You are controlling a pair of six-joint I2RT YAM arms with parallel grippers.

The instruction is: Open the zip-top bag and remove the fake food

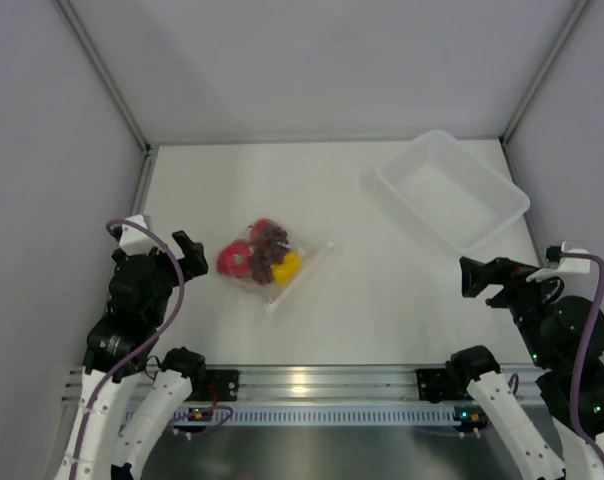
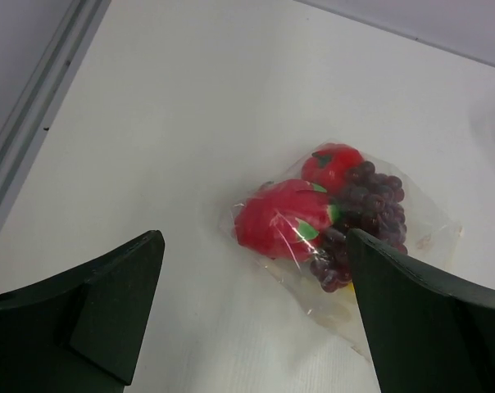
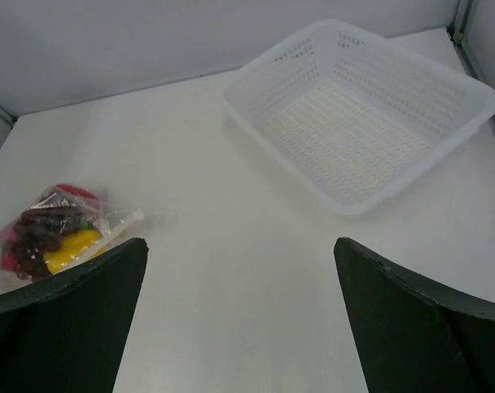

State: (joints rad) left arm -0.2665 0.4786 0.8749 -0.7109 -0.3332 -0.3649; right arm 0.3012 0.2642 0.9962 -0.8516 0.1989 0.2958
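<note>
The zip-top bag (image 1: 300,250) lies sealed on the white table left of centre, its zip strip along the right edge. Inside is the fake food: a pink-red fruit with green leaves (image 1: 234,260), a red pepper (image 1: 263,230), a dark purple grape bunch (image 1: 272,243) and a yellow pepper (image 1: 287,265). My left gripper (image 1: 189,252) is open and empty, just left of the bag. In the left wrist view the fruit (image 2: 282,219), pepper (image 2: 333,164) and grapes (image 2: 370,205) lie beyond my open left gripper (image 2: 254,239). My right gripper (image 1: 475,277) is open and empty at the right, far from the bag (image 3: 108,223).
A white perforated plastic tray (image 1: 382,180) stands empty at the back right; it also shows in the right wrist view (image 3: 231,92). Grey walls close in the table on the left, back and right. An aluminium rail runs along the near edge.
</note>
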